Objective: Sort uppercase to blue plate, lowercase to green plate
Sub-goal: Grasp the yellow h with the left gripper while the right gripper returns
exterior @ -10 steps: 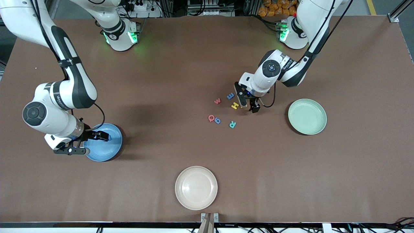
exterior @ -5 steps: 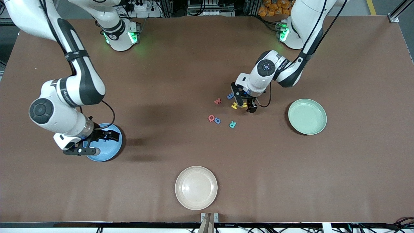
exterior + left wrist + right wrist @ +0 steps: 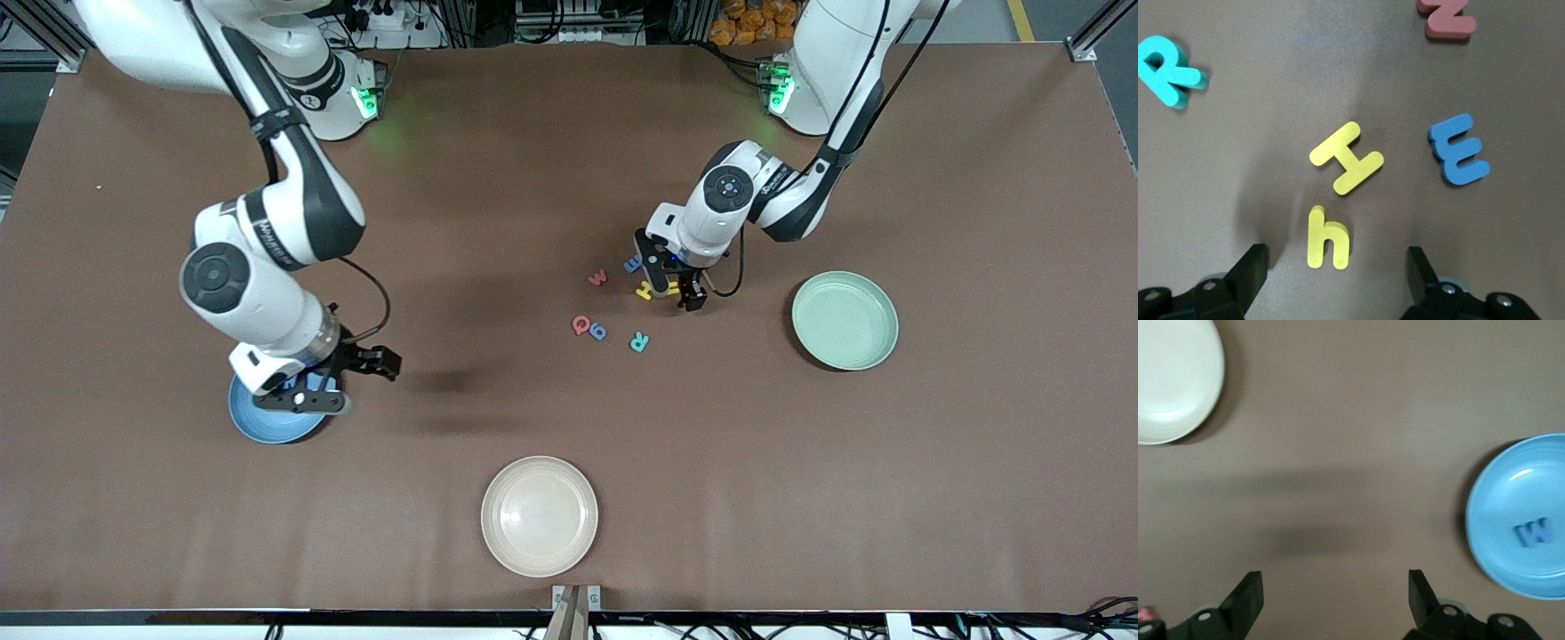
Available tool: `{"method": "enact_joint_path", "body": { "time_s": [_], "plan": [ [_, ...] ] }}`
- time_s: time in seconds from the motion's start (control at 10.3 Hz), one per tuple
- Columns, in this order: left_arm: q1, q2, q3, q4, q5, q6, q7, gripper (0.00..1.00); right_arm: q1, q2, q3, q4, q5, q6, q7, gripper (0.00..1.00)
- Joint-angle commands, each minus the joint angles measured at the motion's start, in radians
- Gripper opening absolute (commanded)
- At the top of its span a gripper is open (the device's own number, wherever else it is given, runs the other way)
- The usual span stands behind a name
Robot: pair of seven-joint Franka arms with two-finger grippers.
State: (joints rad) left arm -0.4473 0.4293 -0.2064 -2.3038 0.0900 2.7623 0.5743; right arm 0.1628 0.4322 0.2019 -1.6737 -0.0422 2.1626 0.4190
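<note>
My left gripper (image 3: pixel 674 292) (image 3: pixel 1336 270) hangs low and open over the letter cluster, and the yellow lowercase h (image 3: pixel 1328 239) lies between its fingers, untouched. Close by are the yellow H (image 3: pixel 645 290) (image 3: pixel 1346 158), a blue e-shaped letter (image 3: pixel 633 264) (image 3: pixel 1459 158), the red w (image 3: pixel 598 278), the red Q (image 3: pixel 581 325), a blue q shape (image 3: pixel 598 332) and the teal R (image 3: pixel 639 342) (image 3: pixel 1168 70). The green plate (image 3: pixel 845 320) holds nothing. My right gripper (image 3: pixel 360 384) (image 3: pixel 1335 593) is open and empty, just off the blue plate (image 3: pixel 258 427) (image 3: pixel 1511 493), which holds a blue W (image 3: pixel 1535 533).
A cream plate (image 3: pixel 540 516) (image 3: pixel 1171 380) sits near the table's front edge, nearer the front camera than the letters. Bare brown tabletop lies between the blue plate and the letter cluster.
My right arm has swung off the blue plate toward the table's middle, leaving the blue W in it. My left gripper has shifted slightly over the yellow h.
</note>
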Motion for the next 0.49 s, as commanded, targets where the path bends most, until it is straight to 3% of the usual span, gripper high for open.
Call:
{"method": "enact_joint_path", "body": {
  "time_s": [0.0, 0.39],
  "plan": [
    [-0.022, 0.014, 0.019, 0.012, 0.033, 0.016, -0.034, 0.78, 0.082, 0.057, -0.012, 0.069, 0.004, -0.004, 0.052, 0.94],
    [-0.028, 0.016, 0.021, 0.012, 0.033, 0.016, -0.034, 0.52, 0.243, 0.141, -0.013, 0.129, -0.045, -0.001, 0.078, 0.88]
  ]
}}
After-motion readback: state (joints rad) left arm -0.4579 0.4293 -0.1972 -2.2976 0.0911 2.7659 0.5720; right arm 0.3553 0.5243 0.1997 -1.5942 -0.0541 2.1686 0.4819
